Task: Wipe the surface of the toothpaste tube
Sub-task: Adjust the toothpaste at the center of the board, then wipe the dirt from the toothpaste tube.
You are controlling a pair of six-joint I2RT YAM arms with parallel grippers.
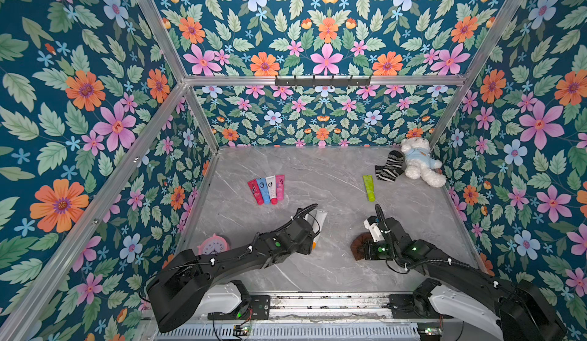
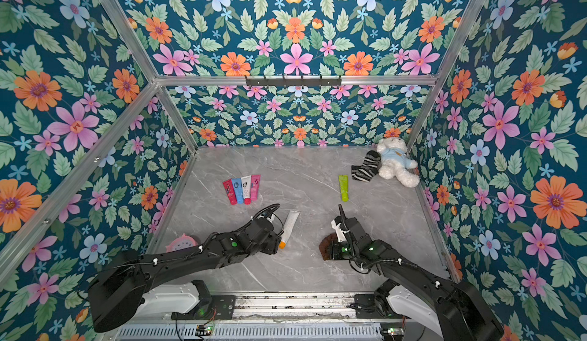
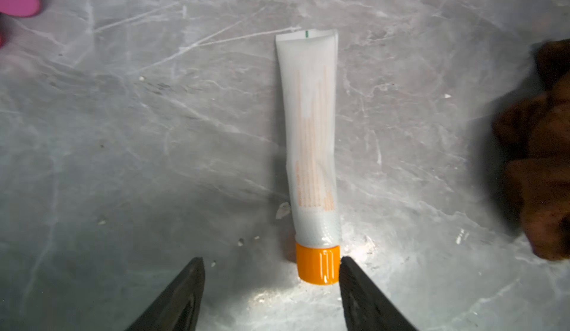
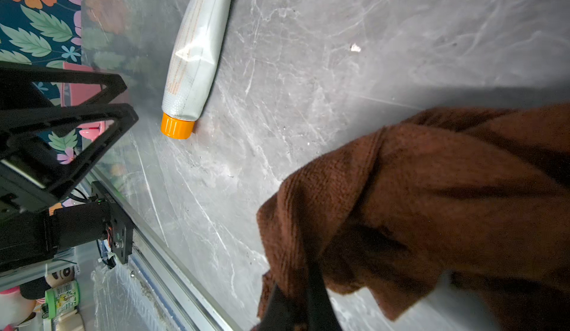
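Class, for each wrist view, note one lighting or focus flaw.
Left wrist view: glare on the table around the orange cap of the toothpaste tube; the brown cloth is blurred. Right wrist view: a shadow crosses the table beside the cloth.

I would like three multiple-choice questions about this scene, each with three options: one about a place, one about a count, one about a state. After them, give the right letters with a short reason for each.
1. Where does the white tube with the orange cap lie?
A. flat on the table, just ahead of the left gripper
B. in the table's far right corner
C. off the table

2. How many tubes lie side by side in the coloured row?
A. two
B. four
C. six

3. What is the state of the right gripper?
A. open and empty
B. shut on the brown cloth
C. shut on the white tube

Answers:
1 A: the left wrist view shows it flat, its cap near the open fingertips.
2 B: red, blue, white and pink.
3 B: the cloth bunches around its closed fingers.
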